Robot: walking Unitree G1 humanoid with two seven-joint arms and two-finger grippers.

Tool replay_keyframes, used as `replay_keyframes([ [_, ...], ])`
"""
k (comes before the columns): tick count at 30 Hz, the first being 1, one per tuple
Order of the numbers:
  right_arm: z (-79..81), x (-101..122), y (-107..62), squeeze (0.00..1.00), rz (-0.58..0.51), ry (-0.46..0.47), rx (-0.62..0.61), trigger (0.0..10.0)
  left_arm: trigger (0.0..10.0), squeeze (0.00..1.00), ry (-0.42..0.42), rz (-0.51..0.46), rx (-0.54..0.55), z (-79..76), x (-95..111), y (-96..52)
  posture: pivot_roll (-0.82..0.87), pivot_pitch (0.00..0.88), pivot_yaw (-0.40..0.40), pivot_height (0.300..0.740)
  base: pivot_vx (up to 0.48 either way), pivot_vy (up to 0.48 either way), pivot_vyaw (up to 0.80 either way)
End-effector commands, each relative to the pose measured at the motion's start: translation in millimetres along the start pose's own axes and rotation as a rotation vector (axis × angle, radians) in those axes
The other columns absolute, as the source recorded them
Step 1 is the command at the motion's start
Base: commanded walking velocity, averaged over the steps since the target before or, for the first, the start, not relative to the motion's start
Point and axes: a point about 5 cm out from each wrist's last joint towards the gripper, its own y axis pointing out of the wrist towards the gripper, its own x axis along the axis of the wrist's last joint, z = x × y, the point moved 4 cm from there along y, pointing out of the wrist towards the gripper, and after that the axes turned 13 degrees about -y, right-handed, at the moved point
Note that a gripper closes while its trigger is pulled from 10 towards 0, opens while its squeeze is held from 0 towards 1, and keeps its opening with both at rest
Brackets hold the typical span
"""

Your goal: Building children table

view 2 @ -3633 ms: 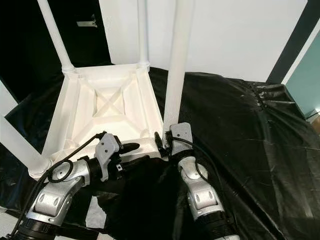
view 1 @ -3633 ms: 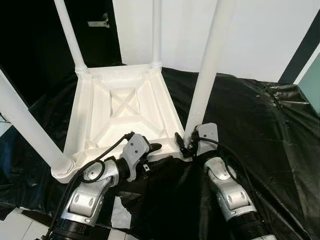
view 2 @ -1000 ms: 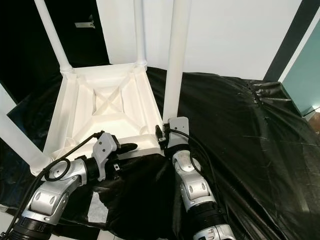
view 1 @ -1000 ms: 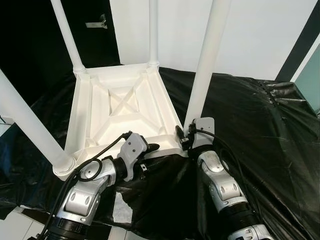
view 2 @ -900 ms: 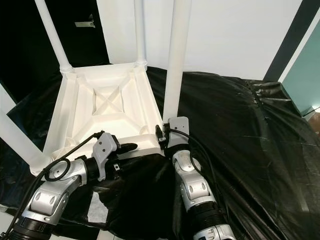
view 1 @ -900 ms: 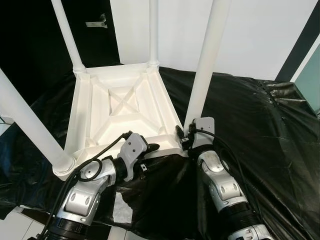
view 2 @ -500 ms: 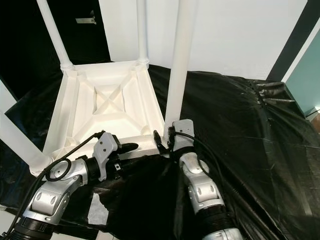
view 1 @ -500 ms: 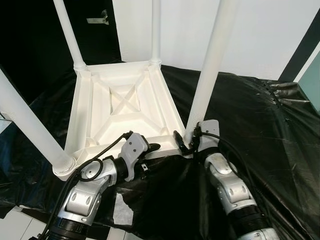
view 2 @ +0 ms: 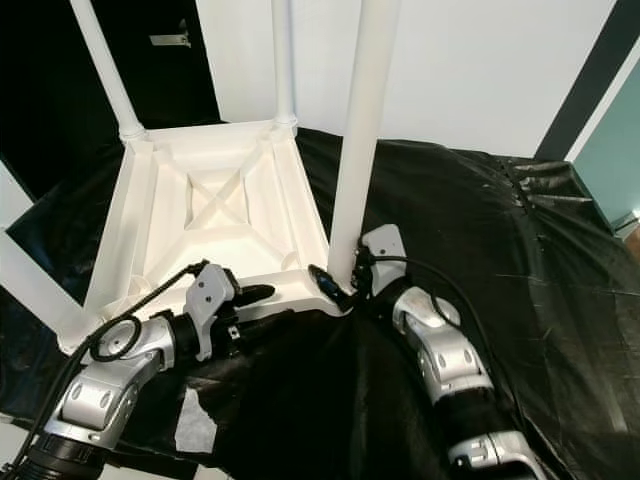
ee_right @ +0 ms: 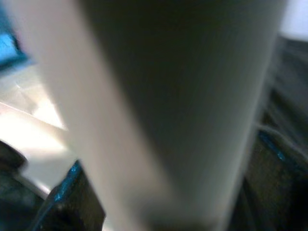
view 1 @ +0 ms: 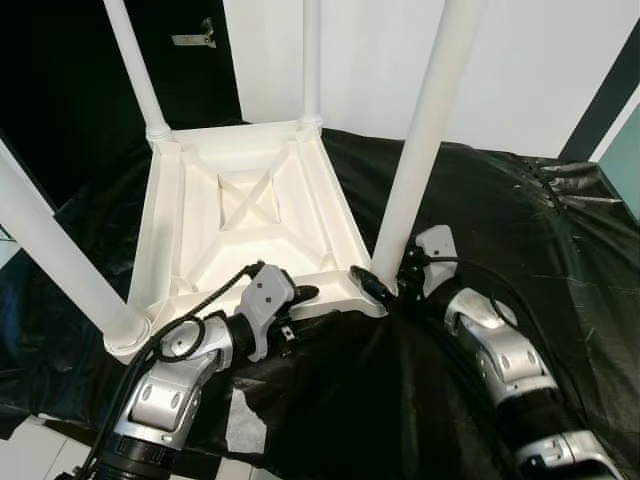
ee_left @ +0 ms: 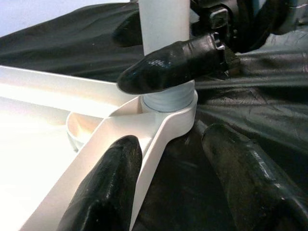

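Observation:
A white children's table [view 1: 340,215] lies upside down on a black sheet, with its legs pointing up. My right gripper [view 1: 385,279] is shut around the base of the near right leg [view 1: 420,150], where it meets the corner socket. In the left wrist view one of its fingers [ee_left: 168,65] presses across that leg. The right wrist view is a blurred close-up of the leg [ee_right: 159,96]. My left gripper [view 1: 300,298] is at the table's near rim. Its fingers [ee_left: 110,192] straddle the rim, and a gap shows beside the outer one.
The black plastic sheet [view 1: 520,210] covers the ground around the table and is wrinkled on the right. A white wall [view 1: 540,70] stands behind. A black door stands to the far left. Pale floor tiles [view 1: 30,455] show at the near left corner.
My right arm has swung out to the right around the near right leg, its fingers still on the leg's base. The left gripper has stayed at the rim.

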Motion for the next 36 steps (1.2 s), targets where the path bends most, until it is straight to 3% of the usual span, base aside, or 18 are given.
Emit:
replay_keyframes([
  [1, 3.6, -2, 2.8, 0.00, 0.008, -0.013, 0.035, 10.0, 10.0, 0.00, 0.004, 0.004, -0.008, -0.9, 1, 2.2, 0.03, 0.000, -0.010, 0.740, 0.000, 0.000, 0.00],
  [3, 3.9, -1, 6.8, 0.00, 0.010, -0.037, 0.055, 10.0, 10.0, 0.00, 0.006, 0.004, -0.008, -0.4, 1, 2.1, 0.04, 0.000, -0.008, 0.740, 0.000, 0.000, 0.00],
  [4, 3.1, 0, 13.6, 0.00, 0.022, -0.071, 0.076, 0.4, 10.0, 0.00, 0.011, 0.006, -0.005, -0.3, 2, 1.6, 0.05, 0.000, -0.014, 0.740, 0.000, 0.000, 0.00],
  [6, 2.5, -2, 14.8, 0.00, 0.033, -0.078, 0.088, 0.0, 10.0, 0.00, 0.014, 0.006, 0.000, -0.1, 2, 0.5, 0.06, 0.000, -0.019, 0.740, 0.000, 0.000, 0.00],
  [16, 0.8, -9, 9.7, 0.00, 0.052, -0.042, 0.078, 0.0, 10.0, 0.00, 0.007, 0.005, 0.025, 2.3, 1, -5.8, 0.08, 0.000, -0.029, 0.740, 0.000, 0.000, 0.00],
  [17, 0.4, -11, 8.8, 0.00, 0.054, -0.031, 0.056, 2.9, 10.0, 0.00, 0.006, 0.008, 0.027, 2.2, 0, -6.7, 0.08, 0.000, -0.029, 0.740, 0.000, 0.000, 0.00],
  [18, -0.1, -12, 8.8, 0.00, 0.058, -0.013, 0.017, 10.0, 10.0, 0.00, 0.005, 0.011, 0.027, 2.1, -1, -7.3, 0.08, 0.000, -0.025, 0.740, 0.000, 0.000, 0.00],
  [22, 2.6, -12, 8.6, 0.00, 0.052, -0.005, -0.043, 10.0, 10.0, 0.00, 0.006, 0.014, 0.027, 2.1, -2, -7.8, 0.08, 0.000, -0.022, 0.740, 0.000, 0.000, 0.00],
  [29, 8.0, -14, 12.4, 0.00, 0.117, 0.055, -0.276, 10.0, 10.0, 0.00, 0.003, 0.011, 0.020, 1.0, -1, -3.0, 0.06, 0.000, -0.015, 0.740, 0.000, 0.000, 0.00],
  [33, 6.6, -13, 17.3, 0.00, 0.164, 0.109, -0.473, 10.0, 10.0, 0.00, 0.002, 0.006, 0.016, 0.0, 0, -0.5, 0.06, 0.000, -0.021, 0.740, 0.000, 0.000, 0.00],
  [36, 11.6, -10, 23.2, 0.00, 0.190, 0.133, -0.539, 10.0, 10.0, 0.00, 0.001, 0.002, 0.015, -1.3, 0, 0.5, 0.06, 0.000, -0.020, 0.740, 0.000, 0.000, 0.00],
])
